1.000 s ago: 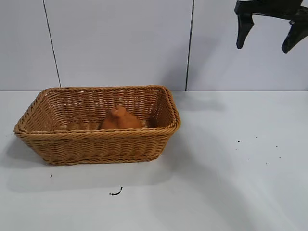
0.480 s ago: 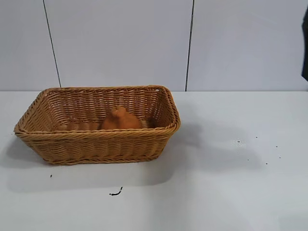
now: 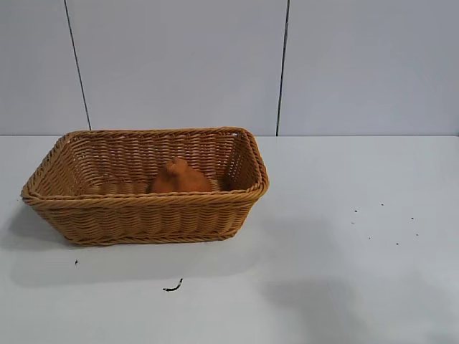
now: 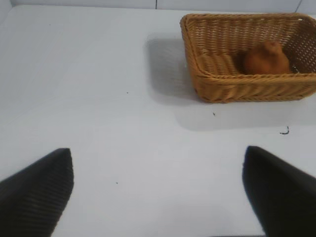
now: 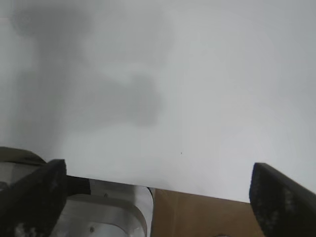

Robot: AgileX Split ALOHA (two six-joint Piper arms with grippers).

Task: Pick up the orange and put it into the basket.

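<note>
The orange lies inside the woven wicker basket, which stands on the white table at the left. Both also show in the left wrist view, the orange inside the basket. My left gripper is open and empty, over bare table well apart from the basket. My right gripper is open and empty, above the table's edge. Neither gripper shows in the exterior view.
A small dark scrap lies on the table in front of the basket, and several dark specks lie at the right. In the right wrist view a metal mount and a brown surface lie past the table's edge.
My right gripper, high at the upper right a second ago, has moved out of the exterior view to the right. The basket and the orange have not moved.
</note>
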